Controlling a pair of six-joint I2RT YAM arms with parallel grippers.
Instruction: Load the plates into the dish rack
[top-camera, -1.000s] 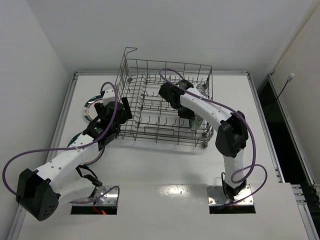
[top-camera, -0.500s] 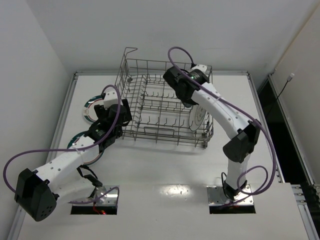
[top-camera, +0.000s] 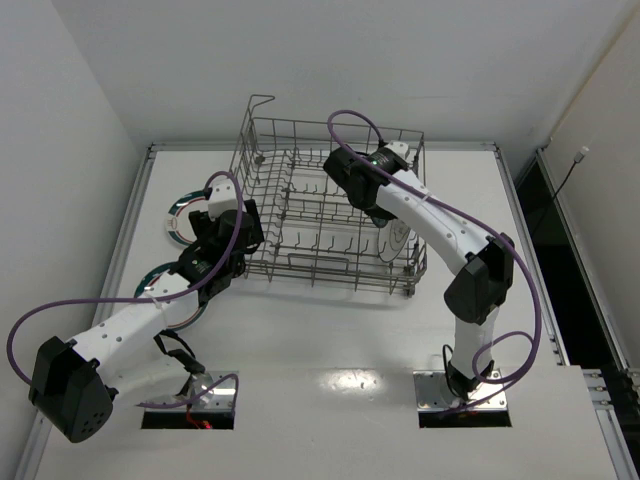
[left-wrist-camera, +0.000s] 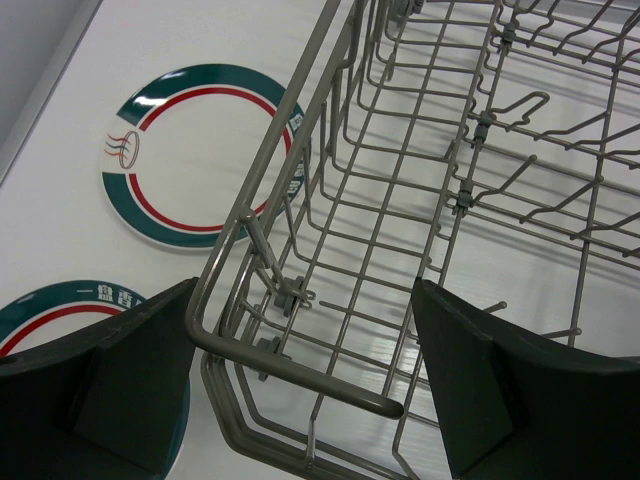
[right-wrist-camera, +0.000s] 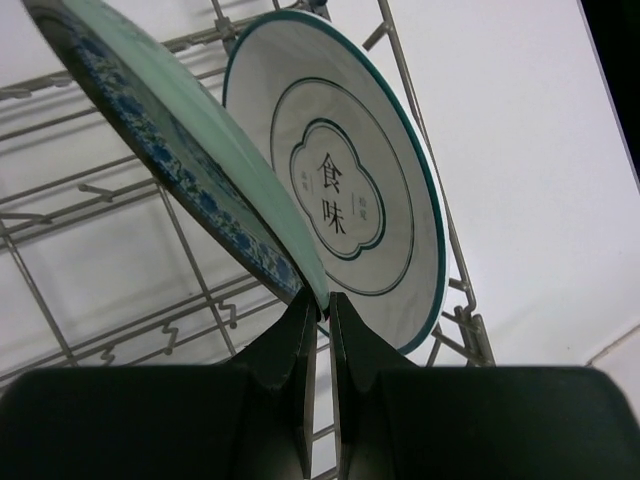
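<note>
Only properly legible bit: two big dark characters, 食味, stacked one above the other inside the scalloped outline at the centre of the pale plate (right-wrist-camera: 340, 190), seen from the right wrist. Smaller characters on either side of them, too tiny to read. Blue band on the teal plate (right-wrist-camera: 200, 170) looks like plain pattern, not lettering. From the left wrist: a small red-and-green squiggle logo on the left of the banded plate (left-wrist-camera: 195, 150), plus white marks in its green band, half hidden behind wire. White characters in the green band of the second banded plate (left-wrist-camera: 60, 305) too — can't make them out. Nothing readable from the top view.
</note>
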